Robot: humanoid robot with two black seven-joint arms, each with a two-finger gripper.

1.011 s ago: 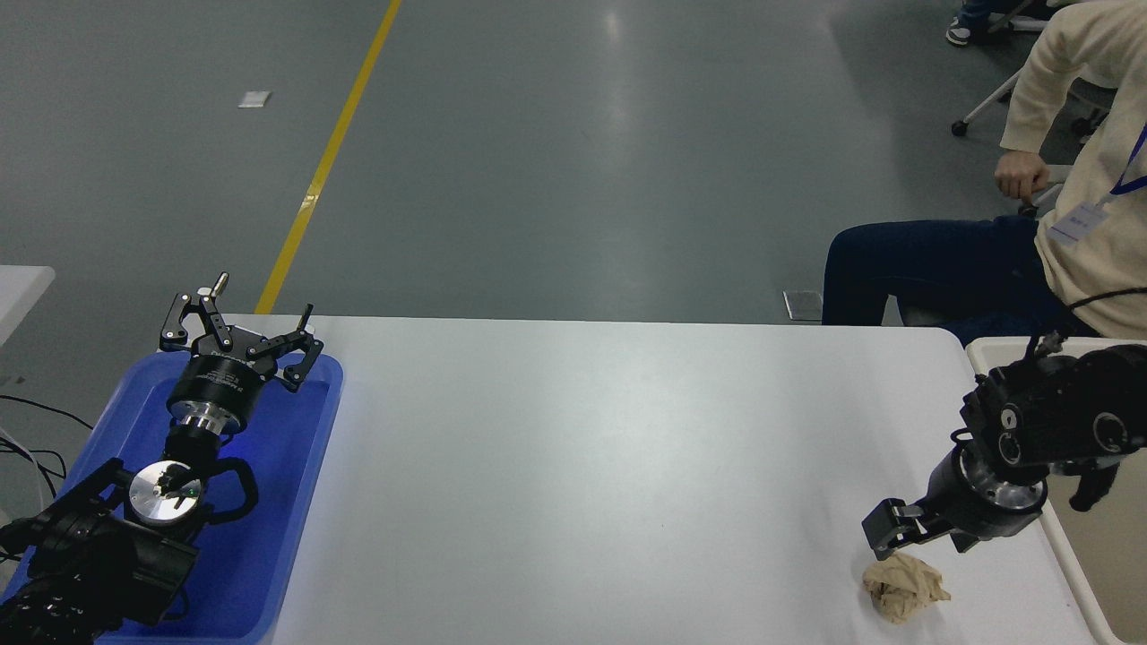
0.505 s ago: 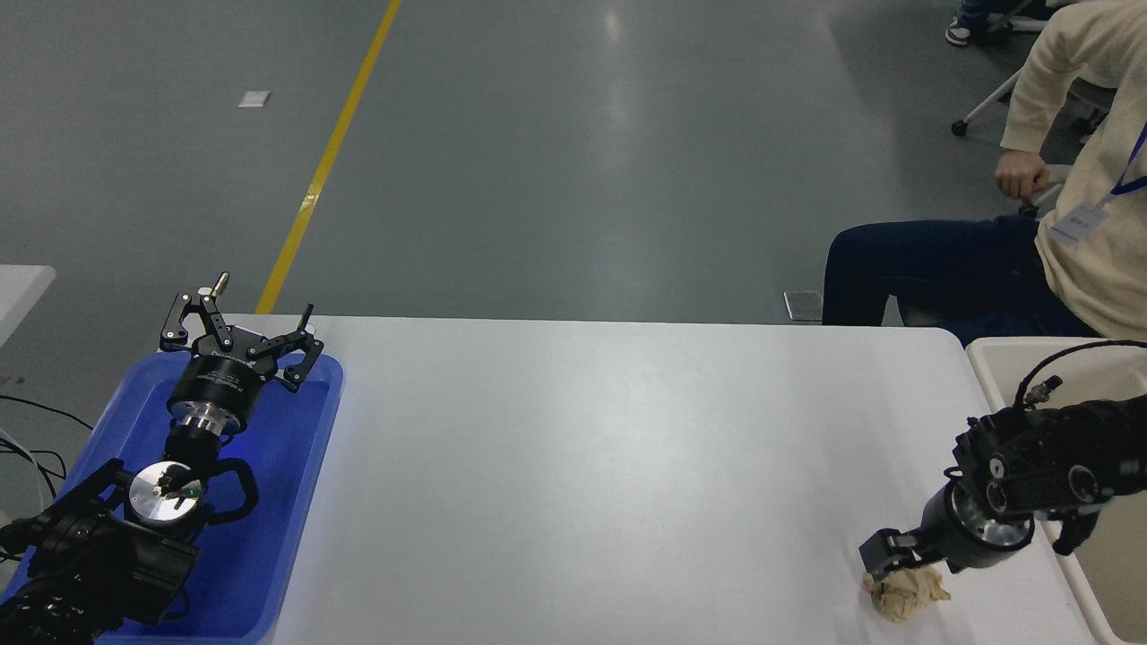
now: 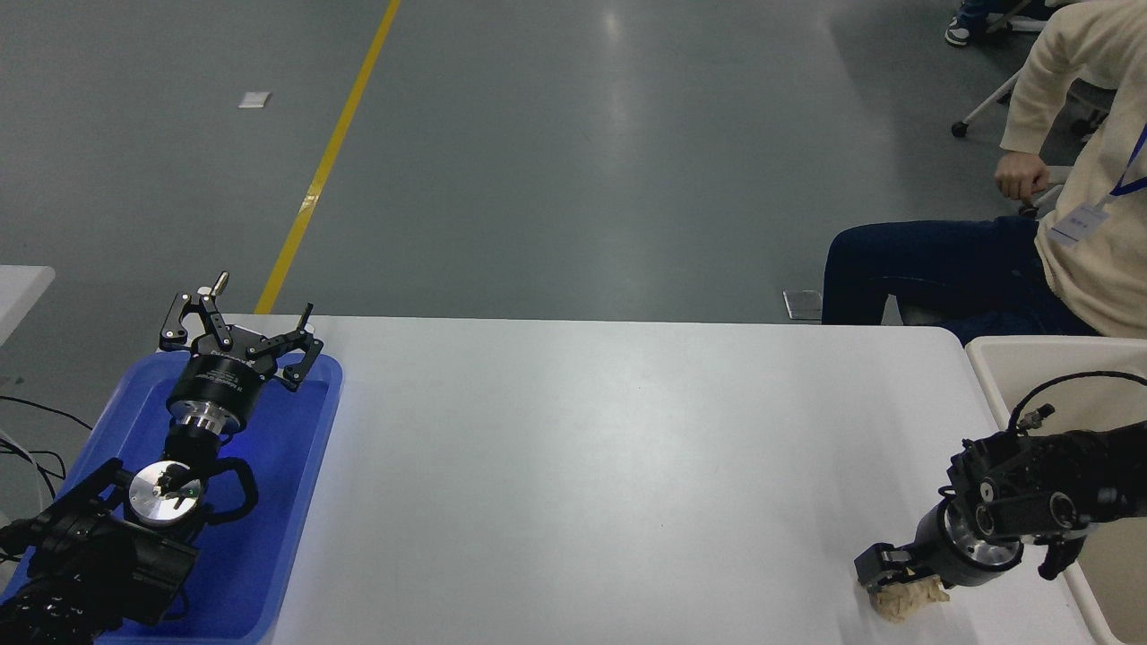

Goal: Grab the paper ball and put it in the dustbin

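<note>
The paper ball (image 3: 907, 599), a wrinkly tan wad, lies on the white table (image 3: 591, 466) near its front right corner. My right gripper (image 3: 883, 568) comes in from the right edge and sits low right on top of the ball's upper left part, hiding some of it. How its jaws stand does not show from here. The dustbin (image 3: 987, 365), a cream tub with a thick rim, stands just off the table's right end, behind my right arm. My left gripper (image 3: 237, 328) is parked open and empty over the blue tray at the lower left.
A shallow blue tray (image 3: 296, 502) lies at the table's left end under my left arm. A person in a cream sweater and dark trousers (image 3: 932, 269) sits at the far right corner, beside the dustbin. A second white table edge (image 3: 22, 287) shows at the left.
My right gripper has moved down and toward the front edge, from above the paper ball onto it. The ball has stayed in place. The left arm has not moved.
</note>
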